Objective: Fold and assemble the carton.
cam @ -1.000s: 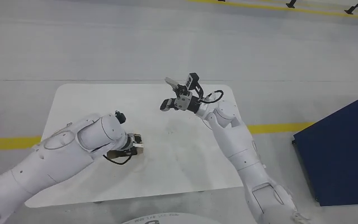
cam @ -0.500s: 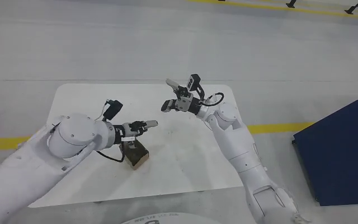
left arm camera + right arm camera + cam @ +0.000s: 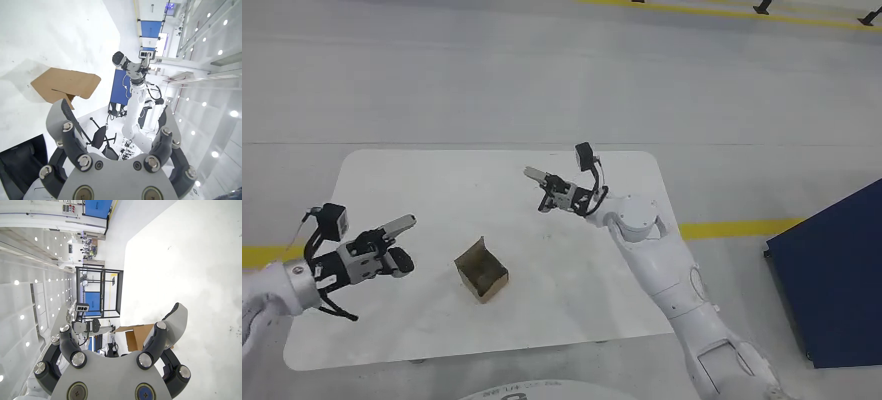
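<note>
Carton [image 3: 481, 270] sits half-formed on the desk [image 3: 572, 290], lower centre of frame, apart from both arms. Left end effector [image 3: 399, 243] and right end effector [image 3: 537, 190] both gape wide, empty. Thin cardboard: likely light, stiff across panels, easily creased; pinch a raised flap edge.

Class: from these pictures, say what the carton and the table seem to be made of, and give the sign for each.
Carton: brown cardboard, matte; cut flap edges and fold lines show. Table: white, smooth, dull sheet with scuff marks; plastic, laminate or paint, cannot tell.
</note>
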`<state>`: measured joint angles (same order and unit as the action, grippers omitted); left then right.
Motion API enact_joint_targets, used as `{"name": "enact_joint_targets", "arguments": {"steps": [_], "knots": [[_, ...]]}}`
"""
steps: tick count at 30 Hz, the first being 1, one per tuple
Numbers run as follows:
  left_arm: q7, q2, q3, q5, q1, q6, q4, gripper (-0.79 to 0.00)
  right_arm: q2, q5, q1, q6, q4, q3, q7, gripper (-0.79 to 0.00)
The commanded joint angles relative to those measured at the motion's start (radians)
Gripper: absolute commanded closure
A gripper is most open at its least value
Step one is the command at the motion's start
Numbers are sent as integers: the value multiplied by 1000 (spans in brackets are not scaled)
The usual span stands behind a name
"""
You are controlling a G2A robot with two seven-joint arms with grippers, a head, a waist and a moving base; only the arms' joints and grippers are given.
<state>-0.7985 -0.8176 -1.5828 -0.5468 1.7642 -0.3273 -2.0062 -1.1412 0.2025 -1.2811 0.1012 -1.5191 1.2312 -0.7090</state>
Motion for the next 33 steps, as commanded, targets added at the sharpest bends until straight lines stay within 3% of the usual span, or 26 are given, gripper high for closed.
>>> {"name": "enact_joint_targets", "arguments": {"steps": [1, 3, 8, 10, 13, 19, 25, 33], "knots": [[-69, -1, -37, -72, 24, 69, 57, -785, 0, 2, 0, -1, 1, 1, -3, -785], [-147, -5, -30, -144, 8, 123, 134, -785, 0, 2, 0, -1, 1, 1, -3, -785], [-147, -5, -30, -144, 8, 123, 134, -785, 1, -18, -2, -5, -5, -8, -11, -785], [-147, -5, -30, -144, 8, 123, 134, -785, 7, -198, -14, -24, -51, -65, -34, -785], [-147, -5, -30, -144, 8, 123, 134, -785, 13, -487, -79, -18, -142, -140, 71, -785], [-147, -5, -30, -144, 8, 123, 134, -785, 10, -778, -117, 128, -209, -244, 131, -785], [-147, -5, -30, -144, 8, 123, 134, -785, 3, -886, -131, 138, -224, -312, 148, -785], [-147, -5, -30, -144, 8, 123, 134, -785, 10, -972, -164, 52, -264, -336, 110, -702]]}}
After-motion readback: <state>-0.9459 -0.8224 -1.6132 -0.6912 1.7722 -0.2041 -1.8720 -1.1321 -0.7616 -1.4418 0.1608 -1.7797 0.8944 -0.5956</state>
